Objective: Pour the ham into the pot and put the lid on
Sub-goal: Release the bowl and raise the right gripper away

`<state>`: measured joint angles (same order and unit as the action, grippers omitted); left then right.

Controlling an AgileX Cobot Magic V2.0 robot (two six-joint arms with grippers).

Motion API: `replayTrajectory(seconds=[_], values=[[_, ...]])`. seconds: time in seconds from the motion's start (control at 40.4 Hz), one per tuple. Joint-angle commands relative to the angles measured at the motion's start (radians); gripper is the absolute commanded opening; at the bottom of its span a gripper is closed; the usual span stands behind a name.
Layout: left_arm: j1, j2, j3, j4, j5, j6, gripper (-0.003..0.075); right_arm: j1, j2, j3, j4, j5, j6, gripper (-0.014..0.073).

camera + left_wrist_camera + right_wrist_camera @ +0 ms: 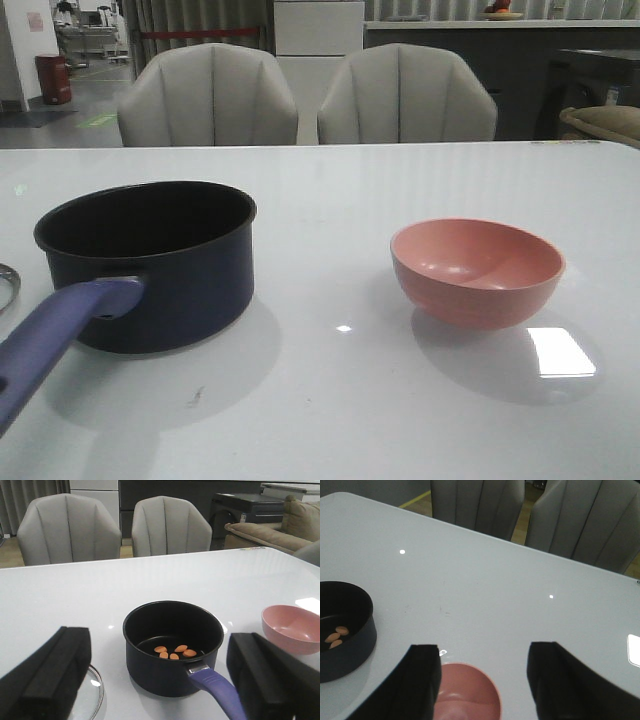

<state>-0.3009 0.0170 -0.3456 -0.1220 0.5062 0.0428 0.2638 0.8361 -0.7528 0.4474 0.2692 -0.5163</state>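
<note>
We take the pot (150, 262) as our landmark. It stands upright on the white table (330, 400), uncovered, with its purple-blue handle (55, 335) reaching toward the robot. In the left wrist view we see the ham (175, 651) lying on the pot's floor: five small orange pieces in a loose cluster. The right wrist view shows three of these pieces against the dark interior.

The lid (95, 690) lies flat on the table just beside the pot, on the pot's left in the front view, where only a sliver of its steel rim shows at the frame edge. It does not rest on the pot.

The pink bowl (477, 271) sits upright on the table, well apart from the pot on its right. We see nothing inside it.

The left gripper (155, 680) hangs on the robot's side of the pot, jaws spread wide, gripping nothing; the pot shows between its fingers. The right gripper (482, 677) hovers above the pink bowl, jaws partly open, gripping nothing.

Two grey chairs (300, 95) stand behind the table, beyond the pot.
</note>
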Motion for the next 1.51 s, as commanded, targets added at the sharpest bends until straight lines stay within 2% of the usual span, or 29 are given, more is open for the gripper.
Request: replayTrajectory(seconds=[0.0, 0.248, 0.372, 0.57, 0.818, 1.264, 1.487], values=[[-0.009, 0.014, -0.027, -0.013, -0.08, -0.003, 0.0603, 0.006, -0.114, 0.078, 0.044, -0.116, -0.001, 0.0492], [-0.009, 0.014, -0.027, -0.015, -0.08, -0.003, 0.0603, 0.006, -0.442, 0.387, 0.168, -0.283, -0.001, 0.0492], [-0.009, 0.014, -0.027, -0.015, -0.08, -0.003, 0.0603, 0.006, -0.555, 0.5, 0.181, -0.295, -0.001, 0.0492], [-0.009, 0.014, -0.027, -0.015, -0.08, -0.003, 0.0603, 0.006, -0.591, 0.584, 0.181, -0.292, -0.001, 0.0492], [-0.009, 0.071, -0.054, -0.015, -0.08, -0.003, 0.0603, 0.006, -0.591, 0.597, 0.181, -0.276, -0.001, 0.0492], [-0.009, 0.625, -0.389, -0.026, -0.075, -0.003, 0.0603, 0.006, -0.591, 0.597, 0.181, -0.276, -0.001, 0.0492], [-0.007, 0.867, -0.527, -0.016, 0.031, -0.003, 0.0603, 0.006, -0.591, 0.597, 0.181, -0.276, -0.001, 0.0492]])
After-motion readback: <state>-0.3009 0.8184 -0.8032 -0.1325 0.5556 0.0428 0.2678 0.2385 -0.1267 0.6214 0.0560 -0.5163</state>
